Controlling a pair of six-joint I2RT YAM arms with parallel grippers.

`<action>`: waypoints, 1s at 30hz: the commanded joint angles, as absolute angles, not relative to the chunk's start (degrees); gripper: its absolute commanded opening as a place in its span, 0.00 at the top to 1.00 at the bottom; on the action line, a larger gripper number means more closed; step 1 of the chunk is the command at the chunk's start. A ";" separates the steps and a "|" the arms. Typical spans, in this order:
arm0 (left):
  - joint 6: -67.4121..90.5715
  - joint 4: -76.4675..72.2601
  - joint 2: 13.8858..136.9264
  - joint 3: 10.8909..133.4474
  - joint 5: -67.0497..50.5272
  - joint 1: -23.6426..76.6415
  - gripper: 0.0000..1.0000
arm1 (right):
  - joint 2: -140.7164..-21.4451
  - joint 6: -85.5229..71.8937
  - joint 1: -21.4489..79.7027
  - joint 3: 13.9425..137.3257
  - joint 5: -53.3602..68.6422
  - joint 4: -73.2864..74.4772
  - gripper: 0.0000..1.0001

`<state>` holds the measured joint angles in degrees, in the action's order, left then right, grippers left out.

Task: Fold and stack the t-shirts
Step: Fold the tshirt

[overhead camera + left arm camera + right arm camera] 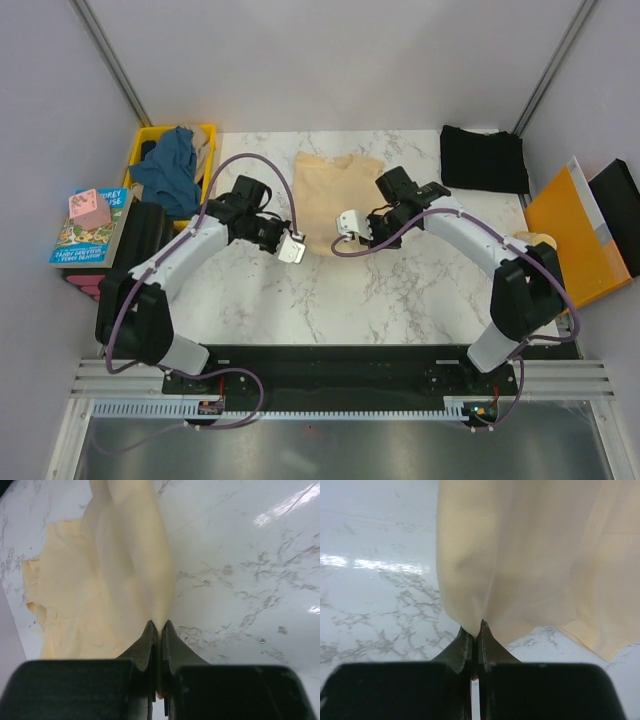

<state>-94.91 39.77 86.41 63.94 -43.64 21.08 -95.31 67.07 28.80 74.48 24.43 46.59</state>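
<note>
The marble table (400, 290) takes up most of the overhead view. The pale cream-yellow t-shirt (330, 190) is spread out at the middle back of it, and its near edge is lifted off the surface by both arms.

The black t-shirt (485, 160) is parked at the far right corner, looks folded, well apart from the cream one. The orange folder (565, 235) is propped off the right edge. The teal-blue t-shirt (165, 170) is heaped in the yellow crate (207, 130) at the far left.

The left gripper (159, 630) is clamped tight on a pinch of cream cloth, and same deal for the right gripper (475, 630): jaws pressed together with fabric caught between them.
</note>
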 commanded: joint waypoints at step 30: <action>-90.70 50.63 111.18 103.18 -46.41 17.75 0.98 | -101.07 64.16 24.09 90.43 13.80 46.76 1.00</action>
<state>-91.09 51.42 110.69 99.98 -46.24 18.33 -98.02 63.88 26.00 85.21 16.69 49.45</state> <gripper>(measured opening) 0.046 0.023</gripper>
